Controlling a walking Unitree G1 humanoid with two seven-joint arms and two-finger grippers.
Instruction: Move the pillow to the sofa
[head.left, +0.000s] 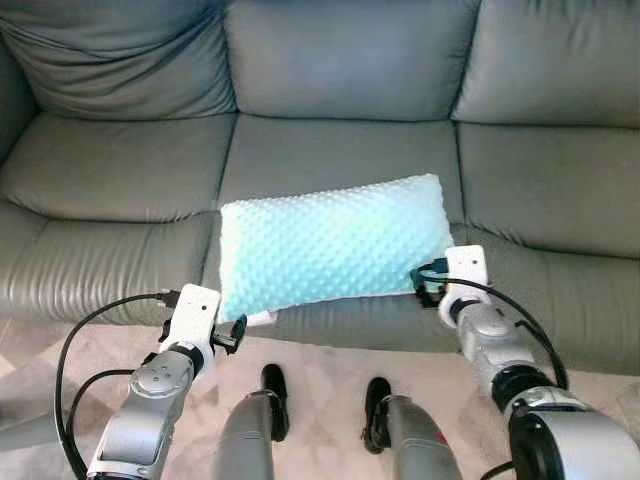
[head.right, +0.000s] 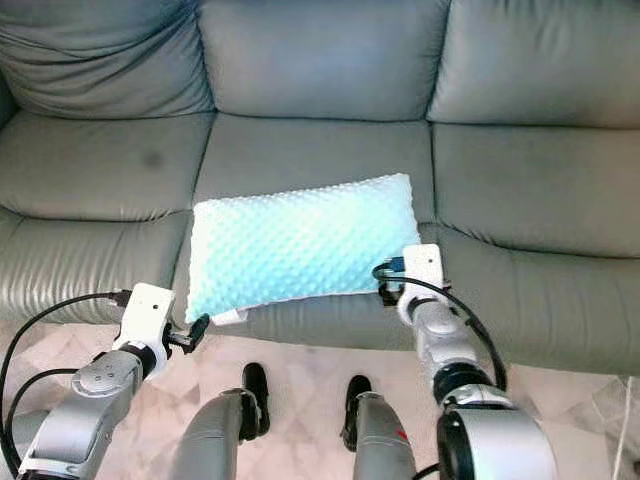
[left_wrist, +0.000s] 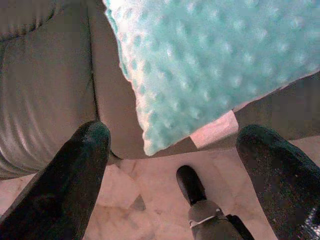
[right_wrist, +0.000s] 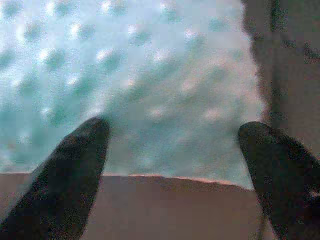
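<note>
**Non-task items: floor, cord**

Floor (left_wrist: 150, 175): pale pink-beige stone tile with faint veining, glossy. In the left wrist view it lies beyond and between the left fingers (left_wrist: 75, 170). A dark joint line (left_wrist: 141, 201) crosses it between the two fingertips, nearer the one marked.

Cord (head.right: 626, 440): thin, pale, on the floor well to the right of the right fingers (head.right: 385, 292). Its ends cannot be made out.

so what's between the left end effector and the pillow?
Nothing but a bare gap. In the left wrist view, the left end effector is open, with only sofa edge and floor before the pillow corner.
</note>
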